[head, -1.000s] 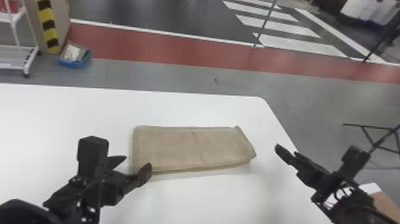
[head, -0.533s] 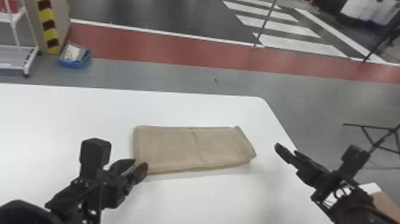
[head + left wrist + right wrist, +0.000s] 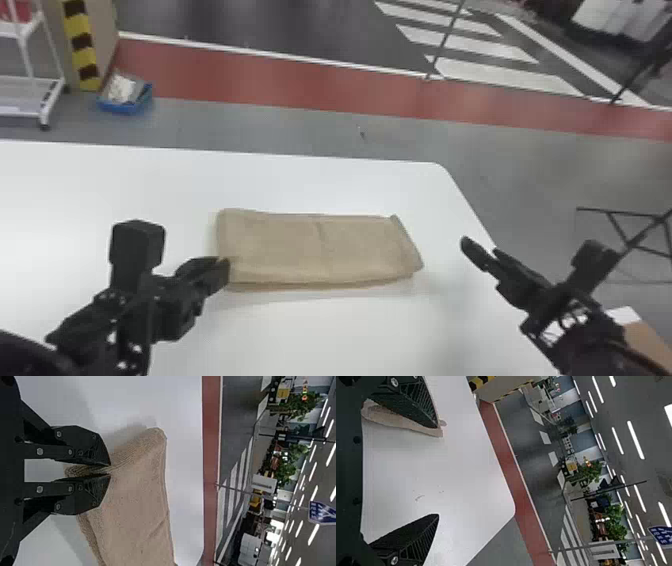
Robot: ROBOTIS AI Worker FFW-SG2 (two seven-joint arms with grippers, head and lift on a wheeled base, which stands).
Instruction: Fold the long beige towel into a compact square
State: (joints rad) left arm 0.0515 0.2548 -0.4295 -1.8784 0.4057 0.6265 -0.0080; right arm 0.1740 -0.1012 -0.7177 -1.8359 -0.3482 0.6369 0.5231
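Left tool [image 3: 223, 265] closed; towel [image 3: 320, 250] edge pinched

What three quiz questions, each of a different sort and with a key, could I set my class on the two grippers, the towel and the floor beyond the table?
1. True or false: The right gripper has its fingers apart, with nothing held between them.

2. Multiple choice: Going by the head view, which part of the beige towel does the left gripper pinch?
A) its right end
B) its left end
C) the middle of its far edge

3. Fill in the missing colour: On the floor beyond the white table, a wide ____ band runs across.

Key: 1. true; 2. B; 3. red
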